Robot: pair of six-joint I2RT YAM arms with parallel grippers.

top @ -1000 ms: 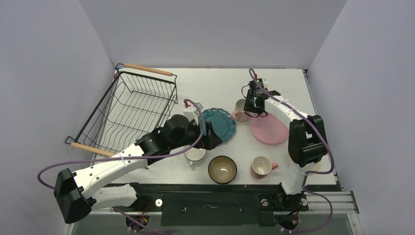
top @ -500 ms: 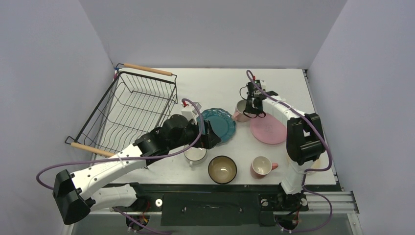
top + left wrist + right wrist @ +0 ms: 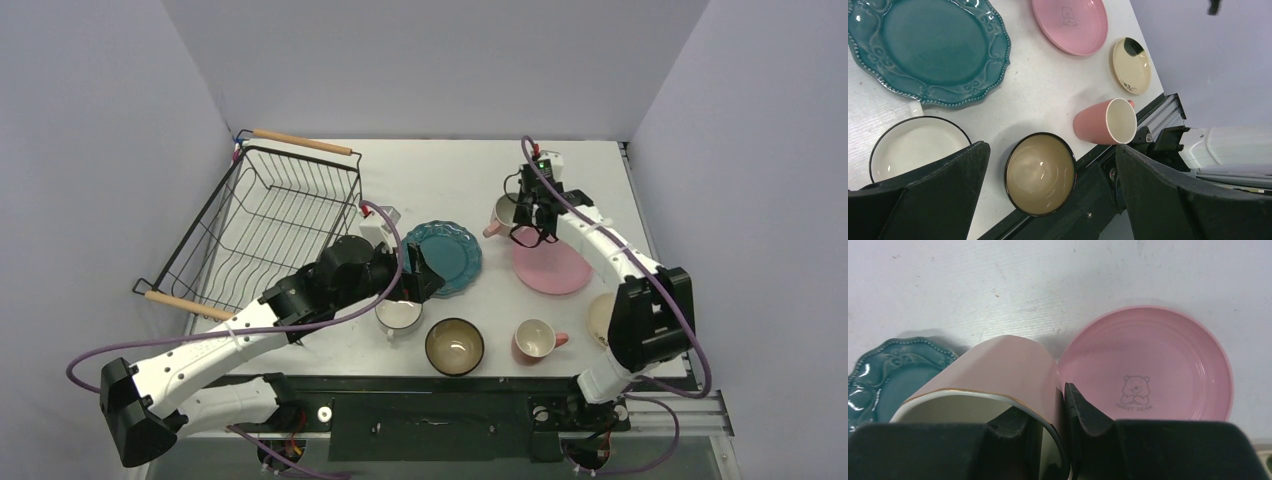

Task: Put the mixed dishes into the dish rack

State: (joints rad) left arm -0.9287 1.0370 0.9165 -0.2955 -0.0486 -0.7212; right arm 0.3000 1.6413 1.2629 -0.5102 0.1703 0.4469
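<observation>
- Overall, smooth pale lavender walls close in three sides of a matte white table.
- The dish rack, a basket of thin black wire with a light wooden rod handle at the far and near ends, stands on the table's left side. The dishes all lie to its right, outside it.
- The left gripper hangs over the near edge of the teal plate with its black fingers spread wide and nothing between them.
- The right gripper is clamped on the wall of a pink mug, one finger inside the rim and one outside. The mug is tilted and held up off the table, above the gap between the two big plates.
- The teal plate is glossy, with a scalloped, beaded rim and raised scrollwork.
- The pink plate is round and smooth, with a small bear printed in its middle. It lies right of the teal one, apart from it.
- The dark bowl is round, black outside and shiny cream inside, and sits near the front edge.
- The cream plate is small, with a dark patch on its rim, at the table's right edge.
- A second pink mug, cream inside, stands just right of the bowl.
- The white mug has a thin black rim and sits just left of the bowl, partly under the left gripper.
</observation>
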